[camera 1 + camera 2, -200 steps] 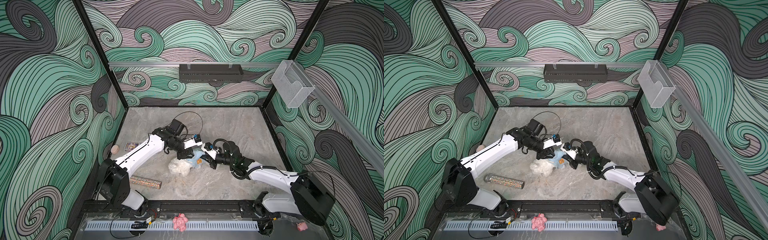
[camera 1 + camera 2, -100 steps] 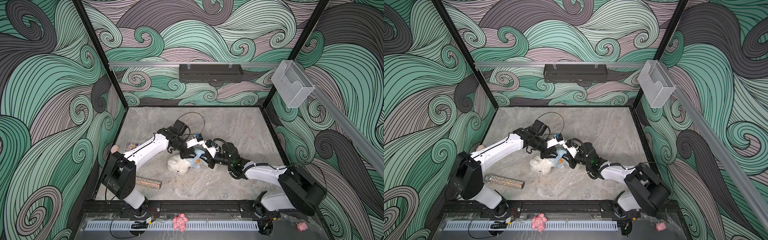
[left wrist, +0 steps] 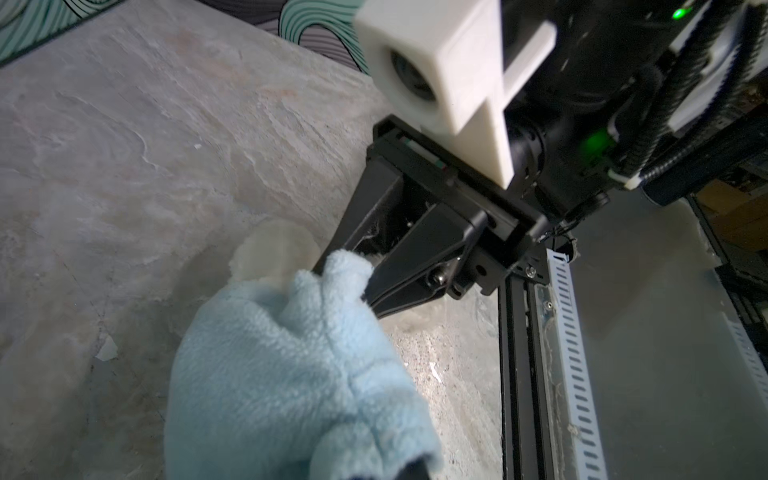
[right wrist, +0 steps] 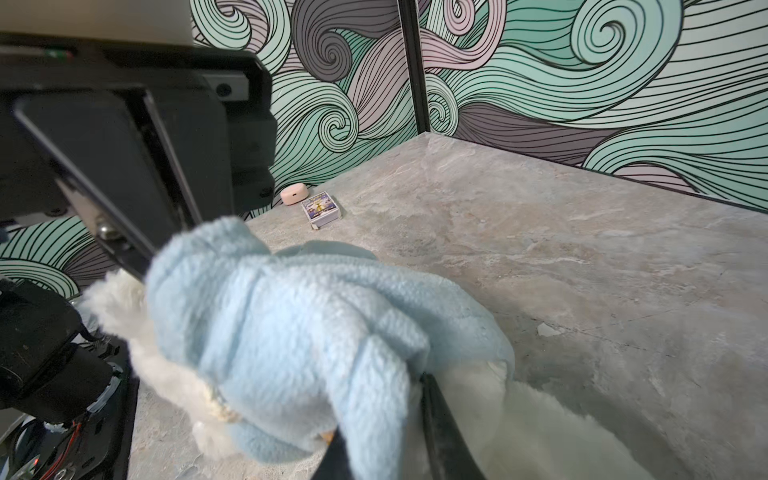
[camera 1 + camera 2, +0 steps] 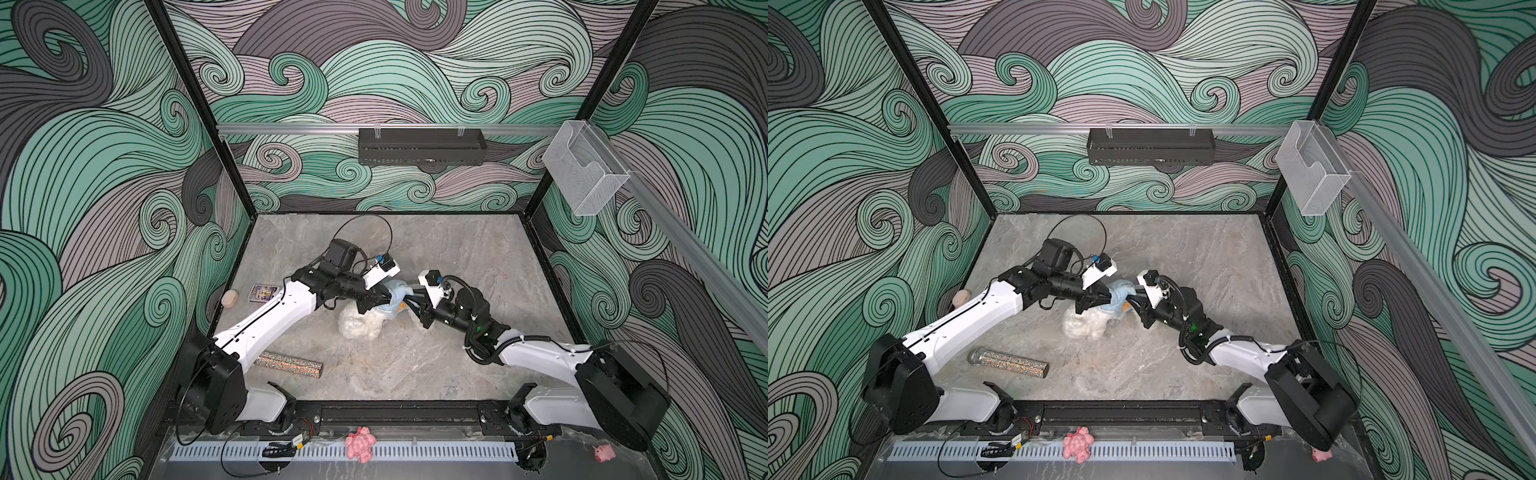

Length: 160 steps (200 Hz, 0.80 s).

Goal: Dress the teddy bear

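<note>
I had the blue garment (image 5: pixel 397 292) clenched in my left hand (image 5: pixel 389 297), half on, with my right hand closing on it; next it likely needed drawing down the teddy bear (image 5: pixel 358 326).

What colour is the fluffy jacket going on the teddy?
Light blue. The fleece garment shows best in the right wrist view.

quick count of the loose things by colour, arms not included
pink: 3 (lumpy toy, pig, round case)
white: 1 (teddy bear)
light blue: 1 (garment)
glittery: 1 (tube)
printed purple: 1 (card box)
total: 7
</note>
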Motion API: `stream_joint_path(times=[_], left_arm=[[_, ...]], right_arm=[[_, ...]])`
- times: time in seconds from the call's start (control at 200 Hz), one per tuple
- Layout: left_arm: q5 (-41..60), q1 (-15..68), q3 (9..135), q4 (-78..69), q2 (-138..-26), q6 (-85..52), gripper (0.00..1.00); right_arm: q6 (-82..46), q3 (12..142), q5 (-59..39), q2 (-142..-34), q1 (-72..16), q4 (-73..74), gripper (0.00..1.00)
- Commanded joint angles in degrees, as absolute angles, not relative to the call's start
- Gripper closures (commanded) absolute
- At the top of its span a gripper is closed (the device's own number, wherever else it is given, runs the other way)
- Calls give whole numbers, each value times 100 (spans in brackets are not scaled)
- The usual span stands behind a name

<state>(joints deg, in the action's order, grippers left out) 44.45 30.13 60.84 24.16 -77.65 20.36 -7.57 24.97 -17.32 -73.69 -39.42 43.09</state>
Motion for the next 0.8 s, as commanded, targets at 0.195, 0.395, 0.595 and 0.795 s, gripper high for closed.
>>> stream_joint_path(times=[0.195, 0.395, 0.595, 0.795], left_arm=[[4743, 2666, 5774, 1634, -7295, 1347, 100], [4417, 2663, 5762, 1879, -7230, 1689, 100], [4559, 2477, 5430, 1001, -6953, 774, 100], [4786, 2333, 5211, 913, -6839, 787, 100]], right_arm=[[-1491, 2112, -1603, -7167, -3640, 4002, 91], [-1584, 2117, -1788, -7164, -3638, 4092, 96], [-1648, 2125, -1738, -7290, -3506, 3975, 100], [-1562, 2244, -2053, -7409, -3490, 4059, 100]])
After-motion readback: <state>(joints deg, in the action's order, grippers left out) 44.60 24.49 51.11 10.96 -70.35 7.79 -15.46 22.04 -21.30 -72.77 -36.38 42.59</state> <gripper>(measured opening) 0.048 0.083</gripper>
